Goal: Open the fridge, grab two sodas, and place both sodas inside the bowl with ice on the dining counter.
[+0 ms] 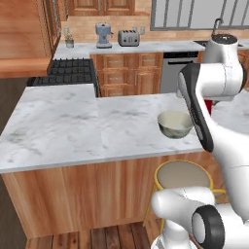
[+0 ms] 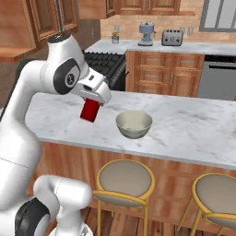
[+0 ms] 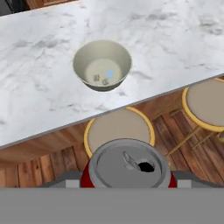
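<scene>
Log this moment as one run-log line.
tool: shut on red soda can | can: in front of counter edge, short of bowl | grey-green bowl: on white marble counter, no can inside

Veined polished marble dining counter on reddish wood, matt glazed bowl, shiny metal-topped soda

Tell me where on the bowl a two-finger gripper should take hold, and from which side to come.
Pinch the rim of the bowl, one finger inside the wall and one outside, coming straight down from above. It stands upright and open on the dining counter; its rounded wall narrows toward the base and looks too wide to span. Its near side seems easiest. The gripper already carries a soda can.
</scene>
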Available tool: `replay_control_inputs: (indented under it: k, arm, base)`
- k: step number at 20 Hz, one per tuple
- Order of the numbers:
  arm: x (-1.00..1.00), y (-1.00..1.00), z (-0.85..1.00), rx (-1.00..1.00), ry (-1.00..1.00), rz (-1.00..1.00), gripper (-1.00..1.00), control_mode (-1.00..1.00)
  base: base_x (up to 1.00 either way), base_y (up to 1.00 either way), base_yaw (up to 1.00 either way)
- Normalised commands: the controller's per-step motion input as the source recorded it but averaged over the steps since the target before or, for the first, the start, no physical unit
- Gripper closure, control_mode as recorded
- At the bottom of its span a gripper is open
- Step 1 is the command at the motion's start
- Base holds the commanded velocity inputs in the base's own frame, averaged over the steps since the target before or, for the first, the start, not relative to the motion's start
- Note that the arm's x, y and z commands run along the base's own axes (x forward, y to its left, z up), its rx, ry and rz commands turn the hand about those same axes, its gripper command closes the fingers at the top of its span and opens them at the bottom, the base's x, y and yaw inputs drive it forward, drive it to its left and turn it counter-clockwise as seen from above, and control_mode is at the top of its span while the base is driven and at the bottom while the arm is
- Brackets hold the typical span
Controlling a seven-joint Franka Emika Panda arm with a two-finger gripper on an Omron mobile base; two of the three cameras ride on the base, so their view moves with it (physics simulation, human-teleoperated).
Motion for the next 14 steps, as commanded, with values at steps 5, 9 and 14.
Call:
replay_control_inputs:
  k: [5, 9, 14]
  arm:
    - [0.81, -0.34, -0.38, 0.02, 0.16, 0.01, 1.00, -1.00]
    - [0.63, -0.25, -0.31, 0.02, 0.10, 0.04, 1.00, -1.00]
    - [0.36, -0.12, -0.35, 0.02, 0.00, 0.06, 1.00, -1.00]
  base:
    - [0.00, 0.00, 0.00]
    - [0.00, 0.00, 0.00]
    - [0.00, 0.00, 0.00]
